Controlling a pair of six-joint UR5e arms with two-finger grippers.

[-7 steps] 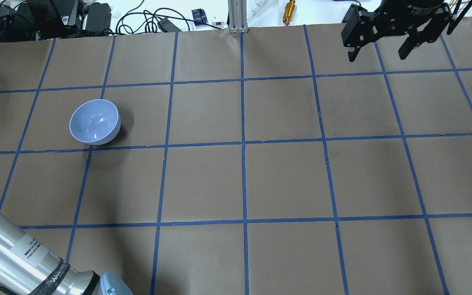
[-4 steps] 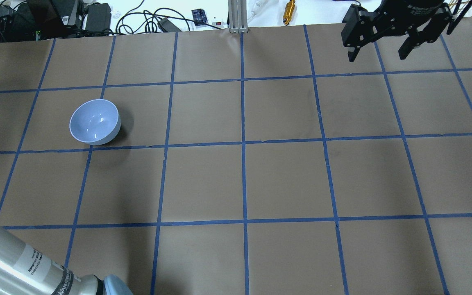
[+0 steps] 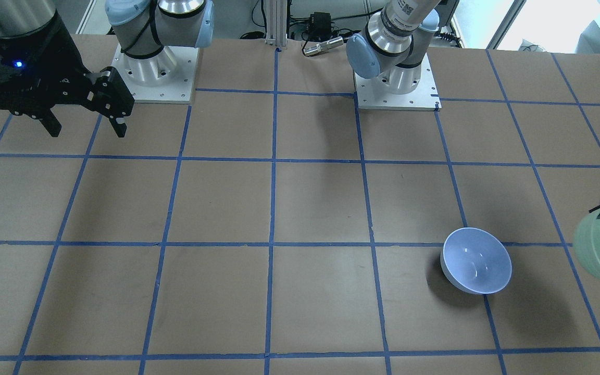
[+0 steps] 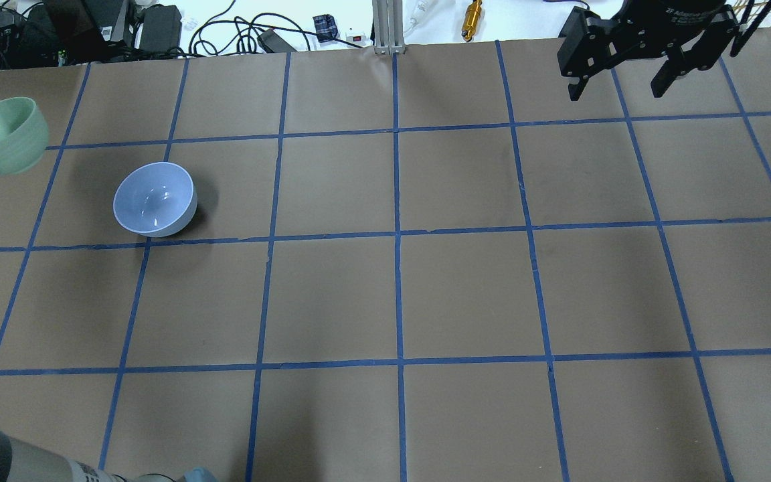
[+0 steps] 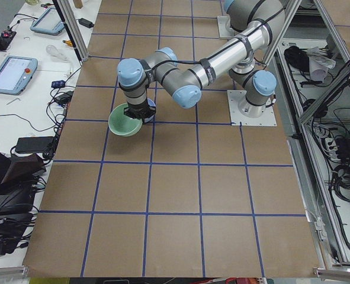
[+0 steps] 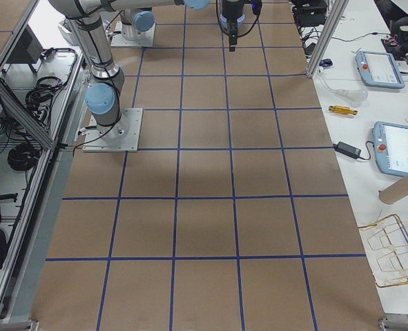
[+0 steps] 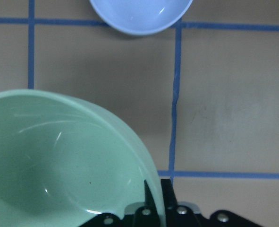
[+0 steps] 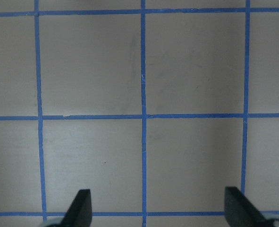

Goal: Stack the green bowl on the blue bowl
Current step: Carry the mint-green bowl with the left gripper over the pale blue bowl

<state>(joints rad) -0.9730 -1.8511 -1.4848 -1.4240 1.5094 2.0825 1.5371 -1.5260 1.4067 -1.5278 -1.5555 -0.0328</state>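
Green bowl [image 4: 7, 134] tilted and held above the brown table [image 4: 466, 288] at its far-left edge, left gripper [image 7: 159, 196] pinching its rim, a grip plain from the left wrist, blue bowl [image 4: 154, 199] upright nearby to its right, right gripper [image 4: 616, 92] spread wide, far right.

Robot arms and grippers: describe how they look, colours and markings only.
Both arms are silver metal tubes with pale blue joint caps on white square base plates. The left arm carries a white printed label. The black two-finger right gripper shows a small blue light and white lettering; the left gripper is black too.
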